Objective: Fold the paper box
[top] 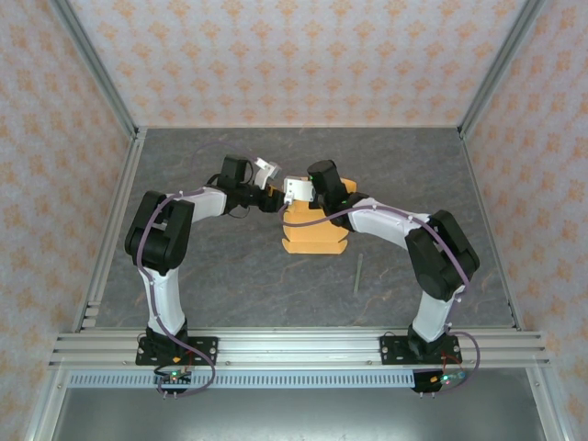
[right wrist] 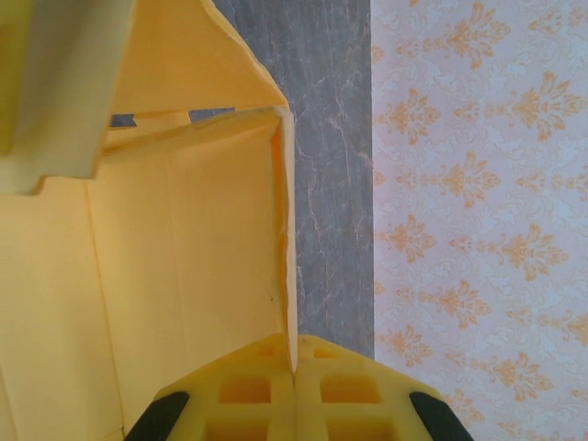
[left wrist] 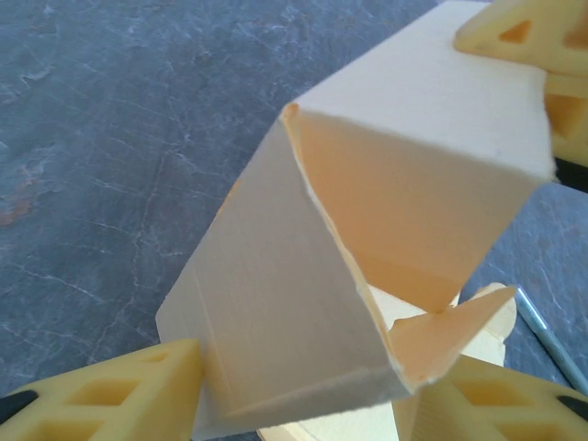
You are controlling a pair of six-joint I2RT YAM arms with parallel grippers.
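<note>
The paper box (top: pixel 312 234) is light orange card, partly folded, in the middle of the table. From the left wrist, its pale outer panel (left wrist: pixel 285 312) and orange inside (left wrist: pixel 404 211) stand raised. My left gripper (left wrist: pixel 303 386) is open, its yellow fingers (left wrist: pixel 110 400) on either side of the panel's lower corner, the left one against the card's edge. My right gripper (right wrist: pixel 295 363) is shut on the thin upright edge of a box wall (right wrist: pixel 193 257). From above, both grippers (top: pixel 268 191) (top: pixel 299 195) meet at the box's far end.
A thin greenish stick (top: pixel 357 274) lies on the grey table right of the box, and its tip is seen from the left wrist (left wrist: pixel 551 340). Patterned walls and a metal frame (top: pixel 110 211) enclose the table.
</note>
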